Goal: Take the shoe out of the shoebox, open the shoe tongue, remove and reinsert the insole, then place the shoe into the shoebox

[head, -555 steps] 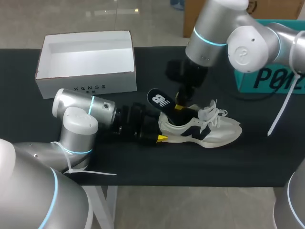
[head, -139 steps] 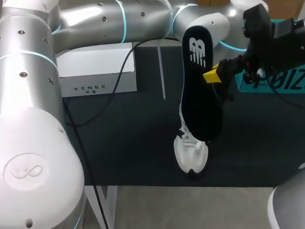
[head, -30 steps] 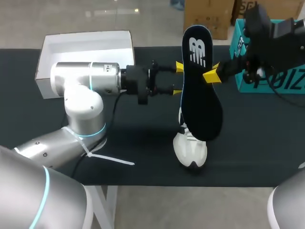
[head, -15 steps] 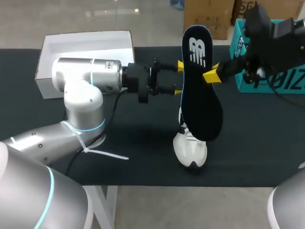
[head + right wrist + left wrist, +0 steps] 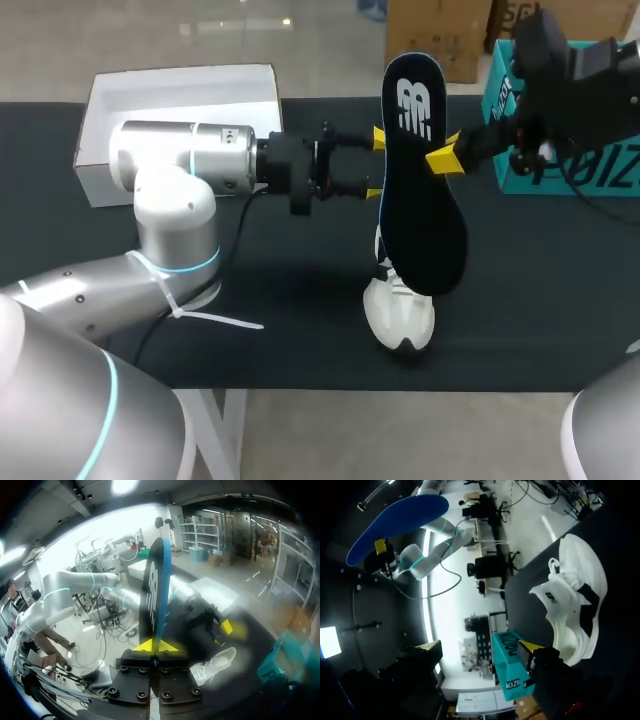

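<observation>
My right gripper (image 5: 446, 158) is shut on the edge of the dark insole (image 5: 421, 190) and holds it upright, high above the table. In the right wrist view the insole (image 5: 155, 590) stands edge-on between the shut yellow tips (image 5: 157, 645). The white shoe (image 5: 400, 312) lies on the black table below it, toe toward the front edge. My left gripper (image 5: 374, 165) is open, well below the height of my right one, with nothing between its fingers. In the left wrist view the shoe (image 5: 577, 610) lies ahead of my open left gripper (image 5: 479, 649) and the insole's blue underside (image 5: 395, 516) hangs farther off.
The open white shoebox (image 5: 180, 112) stands at the table's back left, behind my left arm. A teal box (image 5: 560, 160) sits at the back right, behind my right arm, and shows again as the teal box (image 5: 506, 666) in the left wrist view.
My left arm has risen a long way, but its open gripper is still well below the right one. The right arm has risen and moved sideways, lifting the insole out of the shoe.
</observation>
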Controlling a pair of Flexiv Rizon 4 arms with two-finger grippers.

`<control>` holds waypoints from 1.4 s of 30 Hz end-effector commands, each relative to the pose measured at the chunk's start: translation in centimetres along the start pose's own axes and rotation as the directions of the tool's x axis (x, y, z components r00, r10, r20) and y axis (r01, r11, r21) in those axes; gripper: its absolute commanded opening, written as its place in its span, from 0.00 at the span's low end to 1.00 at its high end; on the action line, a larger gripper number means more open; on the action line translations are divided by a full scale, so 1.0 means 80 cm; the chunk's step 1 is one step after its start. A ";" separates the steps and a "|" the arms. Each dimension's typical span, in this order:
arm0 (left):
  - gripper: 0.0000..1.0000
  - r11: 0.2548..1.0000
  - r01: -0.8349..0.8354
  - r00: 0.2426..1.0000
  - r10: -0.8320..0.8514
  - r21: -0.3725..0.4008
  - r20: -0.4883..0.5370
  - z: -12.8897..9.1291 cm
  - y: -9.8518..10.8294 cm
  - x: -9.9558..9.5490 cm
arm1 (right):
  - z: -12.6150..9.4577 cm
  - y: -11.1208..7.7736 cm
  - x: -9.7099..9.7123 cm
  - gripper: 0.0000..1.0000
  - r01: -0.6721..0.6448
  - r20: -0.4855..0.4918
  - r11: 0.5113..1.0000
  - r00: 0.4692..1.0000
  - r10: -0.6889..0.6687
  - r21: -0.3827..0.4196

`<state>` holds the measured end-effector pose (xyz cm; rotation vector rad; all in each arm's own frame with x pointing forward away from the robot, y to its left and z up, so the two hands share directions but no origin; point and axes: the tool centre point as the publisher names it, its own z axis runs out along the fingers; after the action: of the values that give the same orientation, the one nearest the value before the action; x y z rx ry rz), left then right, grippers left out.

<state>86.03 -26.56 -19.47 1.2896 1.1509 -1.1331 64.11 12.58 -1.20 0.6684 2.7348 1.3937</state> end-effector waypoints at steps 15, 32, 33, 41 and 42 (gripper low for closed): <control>1.00 1.000 -0.002 1.000 0.002 -0.001 0.000 0.002 0.000 0.001 | -0.016 -0.032 -0.058 0.00 -0.103 -0.094 0.994 0.991 0.100 -0.030; 1.00 1.000 -0.017 1.000 0.017 0.010 0.006 0.009 0.000 -0.002 | -0.036 -0.114 -0.213 0.00 -0.401 -0.235 0.916 0.893 0.384 -0.028; 1.00 1.000 -0.027 1.000 0.026 0.017 0.009 0.012 0.000 -0.005 | -0.035 -0.114 -0.220 0.00 -0.409 -0.239 0.912 0.887 0.394 -0.013; 1.00 0.994 -0.107 0.994 0.107 0.030 -0.006 0.032 -0.005 -0.020 | -0.021 -0.100 -0.259 0.00 -0.437 -0.262 0.894 0.856 0.446 0.097; 1.00 0.993 -0.112 0.994 0.112 0.034 -0.002 0.034 -0.006 -0.022 | -0.019 -0.098 -0.262 0.00 -0.438 -0.265 0.893 0.853 0.449 0.105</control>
<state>85.26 -28.52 -18.07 1.3624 1.0531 -1.0757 77.07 -0.99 -10.82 1.3105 2.7882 1.6832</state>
